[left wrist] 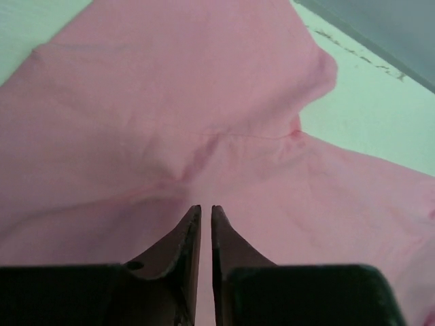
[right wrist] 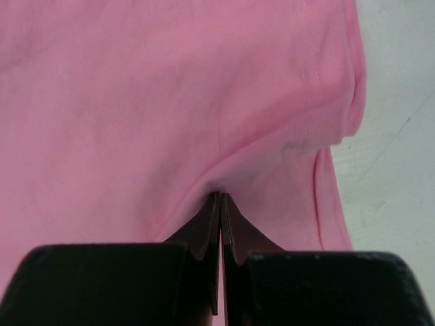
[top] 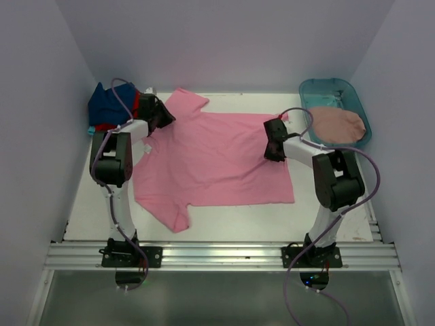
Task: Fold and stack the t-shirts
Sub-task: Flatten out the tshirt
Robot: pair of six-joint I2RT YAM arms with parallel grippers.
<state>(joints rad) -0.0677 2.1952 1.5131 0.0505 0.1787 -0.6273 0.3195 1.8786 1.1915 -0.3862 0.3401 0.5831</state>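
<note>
A bright pink t-shirt (top: 217,159) lies spread flat across the middle of the table, sleeves toward the left. My left gripper (top: 167,118) hovers over its far sleeve and shoulder area. In the left wrist view its fingertips (left wrist: 206,208) stand a narrow slit apart above the pink cloth (left wrist: 170,102), with nothing pinched between them. My right gripper (top: 272,155) is at the shirt's right hem side. In the right wrist view it (right wrist: 220,195) is shut on a small ridge of the pink fabric (right wrist: 136,102), which pulls up to the tips.
A teal tub (top: 325,87) stands at the back right with a dusty rose t-shirt (top: 336,123) bunched inside it. A pile of navy, red and turquoise t-shirts (top: 109,105) sits at the back left corner. White walls close in on three sides.
</note>
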